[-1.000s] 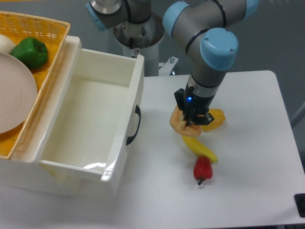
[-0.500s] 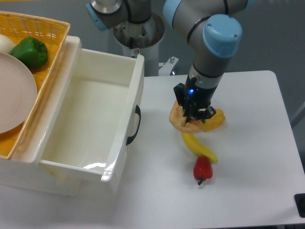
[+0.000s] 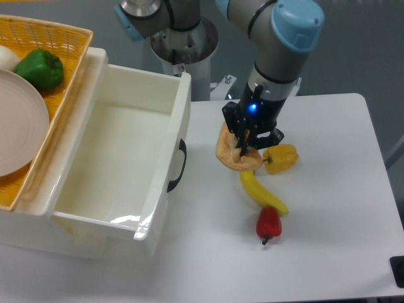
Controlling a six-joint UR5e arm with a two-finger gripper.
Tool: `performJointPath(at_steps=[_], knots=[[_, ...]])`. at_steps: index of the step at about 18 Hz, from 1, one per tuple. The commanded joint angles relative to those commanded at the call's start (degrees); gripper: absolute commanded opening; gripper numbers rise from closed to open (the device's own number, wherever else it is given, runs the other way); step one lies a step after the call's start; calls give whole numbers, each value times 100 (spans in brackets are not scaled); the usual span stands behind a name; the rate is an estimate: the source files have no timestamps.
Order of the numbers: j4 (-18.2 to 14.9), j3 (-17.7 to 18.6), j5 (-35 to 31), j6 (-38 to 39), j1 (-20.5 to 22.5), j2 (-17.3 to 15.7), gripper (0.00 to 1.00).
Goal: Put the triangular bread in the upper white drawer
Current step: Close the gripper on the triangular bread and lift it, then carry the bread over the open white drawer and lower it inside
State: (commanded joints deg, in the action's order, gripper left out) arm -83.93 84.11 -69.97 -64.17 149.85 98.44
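- The triangular bread (image 3: 230, 153) is gripped by the tool (image 3: 245, 144), fingers closed on it, above the tabletop (image 3: 328, 208)
- It is held beside a yellow bell pepper (image 3: 281, 157) and banana (image 3: 262, 193)
- The upper white drawer (image 3: 120, 158) is seen pulled open to the left
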Motion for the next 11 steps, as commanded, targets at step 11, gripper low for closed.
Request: performJointPath(at_steps=[11], knots=[[-106, 26, 1064, 563, -53, -510, 9]])
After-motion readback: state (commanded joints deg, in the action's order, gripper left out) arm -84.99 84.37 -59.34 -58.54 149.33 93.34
